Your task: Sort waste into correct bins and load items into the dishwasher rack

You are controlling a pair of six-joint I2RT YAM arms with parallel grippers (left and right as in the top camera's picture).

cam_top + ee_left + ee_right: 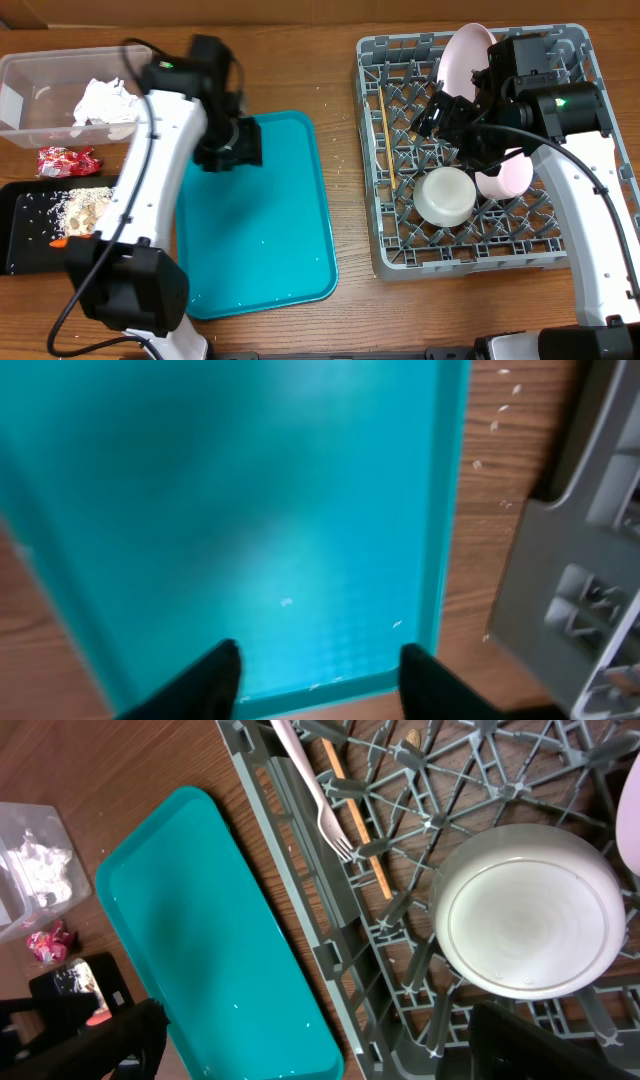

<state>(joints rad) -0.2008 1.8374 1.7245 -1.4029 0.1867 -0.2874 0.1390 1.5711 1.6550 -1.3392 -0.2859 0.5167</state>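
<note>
- One bit of print shows, on the red snack wrapper (pixel 68 160); it is too small to read. The wrapper lies on the desk (pixel 340 50) at the far left, between the two bins.
- Behind it stands the clear tub (pixel 30 75), holding crumpled tissue (pixel 105 100).
- In front of it lies the black tray (pixel 20 235), holding beige food scraps (pixel 85 205), with the orange carrot (pixel 57 242) at its near edge.
- Next comes the left pincer (pixel 318 665), hanging over the far left part of the teal tray (pixel 270 230). Its fingers stand apart with nothing between them. All the waste lies to its left, well apart from it.
- Only small crumbs dot the teal tray's floor and the wood beside it.
- Right of the teal tray sits the dishwasher rack (pixel 372 150), its grey wall close to the tray's right edge.
- Along the rack's left side lie the chopstick (pixel 360 835) and the white fork (pixel 315 795), side by side on the grid.
- Further right a white bowl (pixel 525 910) rests on the rack floor, with a pale pink bowl (pixel 508 175) just beside it and the pink plate (pixel 462 55) upright at the back.
- Above the rack's middle hovers the right pincer (pixel 442 110), spread wide and empty, with the white bowl below it toward the front.
</note>
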